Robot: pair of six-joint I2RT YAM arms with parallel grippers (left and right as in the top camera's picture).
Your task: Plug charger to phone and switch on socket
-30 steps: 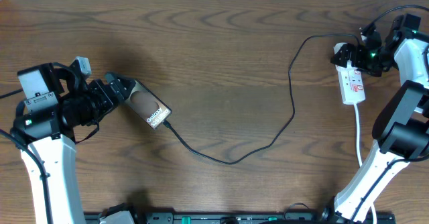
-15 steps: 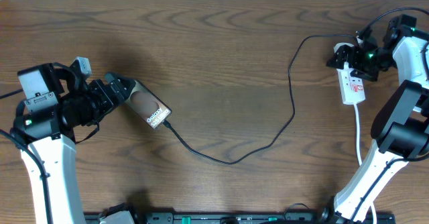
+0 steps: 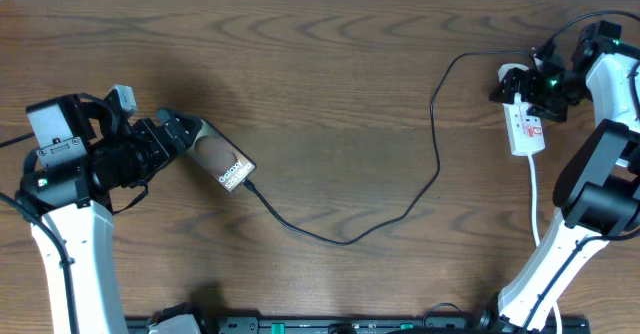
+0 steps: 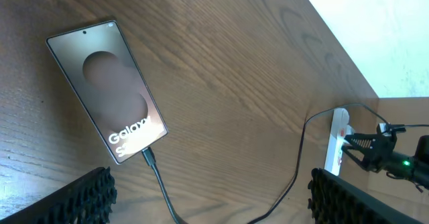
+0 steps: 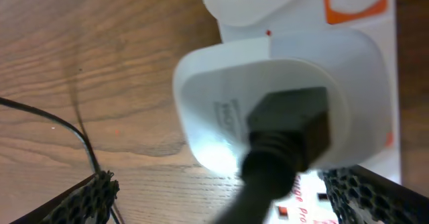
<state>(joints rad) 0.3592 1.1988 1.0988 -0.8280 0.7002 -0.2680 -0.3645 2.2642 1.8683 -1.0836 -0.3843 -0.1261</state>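
The socket (image 3: 528,129), a light rigid plastic strip at 2 o'clock on the worktop (image 3: 330,64), would likely skid under a sideways push, so its switch wants a straight-down press from one fingertip. The right jaws gape wide around its round plug (image 5: 221,96), gripping nothing. The limp, thin charger (image 3: 345,242) is seated in the phone (image 3: 222,162) at 9 o'clock; the left jaws stand wide beside it, empty

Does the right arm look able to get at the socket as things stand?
Probably yes: the right hand is open and sits right at the plug end of the socket, with nothing between them. The white plug fills its wrist view.
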